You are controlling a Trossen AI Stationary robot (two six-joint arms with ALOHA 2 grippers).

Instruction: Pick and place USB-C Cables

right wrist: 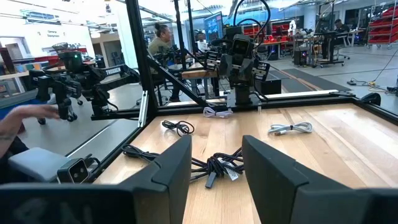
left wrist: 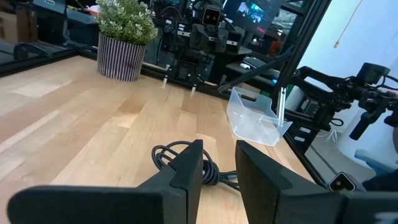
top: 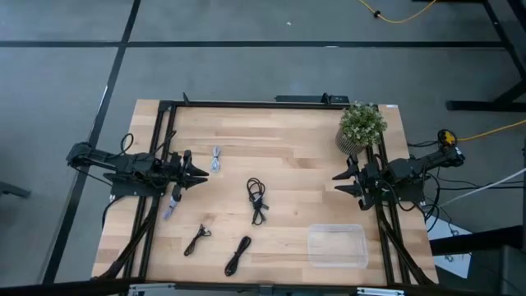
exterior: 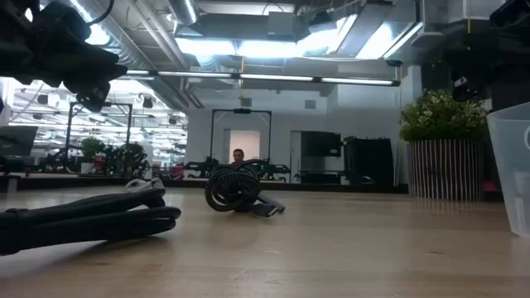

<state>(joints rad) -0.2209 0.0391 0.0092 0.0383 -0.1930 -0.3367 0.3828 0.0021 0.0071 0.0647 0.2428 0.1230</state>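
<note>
Five cables lie loose on the wooden surface [top: 288, 148]: a pale one [top: 216, 157] just beside the left claw [top: 202, 174], another pale one [top: 172, 203] under that arm, a black bundle [top: 257, 200] mid-surface, and two black ones [top: 197, 239] [top: 238, 255] at the near edge. Both claws, left and right [top: 337, 182], hover with fingers apart, holding nothing. A clear bin [top: 337, 246] sits near the right arm.
</note>
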